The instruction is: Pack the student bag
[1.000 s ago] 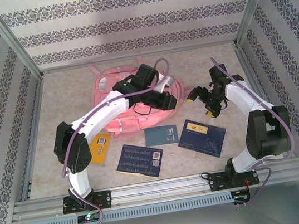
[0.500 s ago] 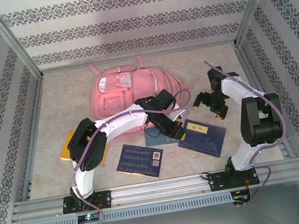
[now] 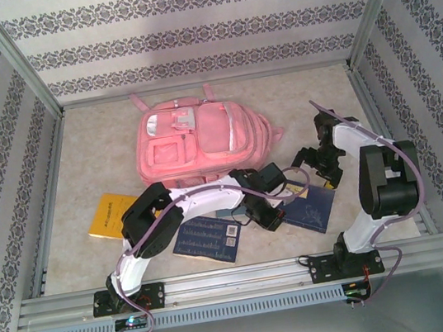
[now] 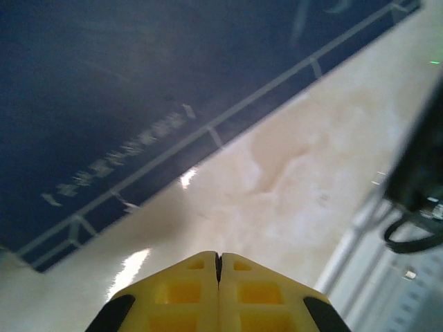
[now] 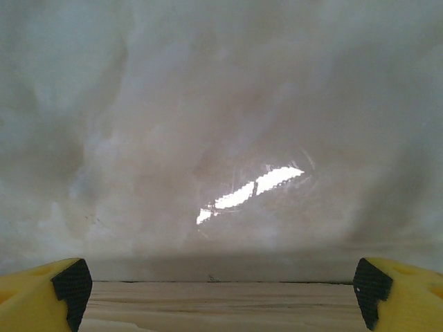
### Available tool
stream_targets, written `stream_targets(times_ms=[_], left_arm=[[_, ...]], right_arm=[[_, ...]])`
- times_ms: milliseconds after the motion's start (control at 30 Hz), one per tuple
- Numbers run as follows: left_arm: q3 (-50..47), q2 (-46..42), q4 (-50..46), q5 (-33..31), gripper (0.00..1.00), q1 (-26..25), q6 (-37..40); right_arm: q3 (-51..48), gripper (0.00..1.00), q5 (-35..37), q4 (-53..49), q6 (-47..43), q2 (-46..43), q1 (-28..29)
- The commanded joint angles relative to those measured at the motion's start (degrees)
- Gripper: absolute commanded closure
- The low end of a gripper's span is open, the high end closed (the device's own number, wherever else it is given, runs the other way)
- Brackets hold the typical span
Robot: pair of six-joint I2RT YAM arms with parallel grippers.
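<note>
Since a second ago, your left arm has swung off the student bag (image 3: 201,140) and down among the books at the near side.

- Left gripper (image 4: 218,290): yellow fingertips pressed together, clenched on nothing.
- Left wrist view: a dark blue cover (image 4: 138,104) with a pale line border lies just past the tips. You cannot tell which book it is.
- Top view: the left gripper (image 3: 267,219) sits between the patterned blue book (image 3: 207,236) and the plain blue book (image 3: 316,210).
- Right gripper (image 5: 220,294): jaws released, spread wide, holding nothing, close over bare table.
- Top view: the right gripper (image 3: 313,167) hangs beside the plain blue book's far edge.
- Student bag: flat at the table's middle rear, front pockets up, apart from both grippers.
- A yellow book (image 3: 112,216) lies to its near left.
- Table (image 3: 94,151): beige, marbled, glossy.
- Striped patterned wallpaper on three sides, metal frame rails.
</note>
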Motion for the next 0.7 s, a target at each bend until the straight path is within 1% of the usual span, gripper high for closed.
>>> stream_targets(times_ms=[0,167,333,433,567,667], left_arm=[[1.8,0.5,0.3,-11.3,1.0,-0.7,3.4],[6.5,4.6,-2.5,-16.4,1.0,-0.6,5.6],[9.5,7.7,-2.5,-16.2,1.0,-0.4,3.2],[11.2,8.6,-2.1,-18.5,0.98,-0.4,2.6],[17.5,12.7,-4.5,-20.2,0.94,0.6,2.2],[22.7,15.8,-6.2,-17.9,0.94,2.5,0.5]], right_arm=[[-1.3,0.02,-0.8,0.5,0.4,-2.1,-0.5],[-2.0,0.02,-1.0,0.1,0.8,-2.9,-0.6],[-4.0,0.02,-2.4,0.5,1.3,-3.6,-0.6],[-4.8,0.02,-2.7,0.0,1.8,-4.8,-0.6],[-7.0,0.02,-3.3,-0.3,3.8,-8.6,-0.6],[-9.8,0.02,-2.8,0.3,4.4,-11.8,0.0]])
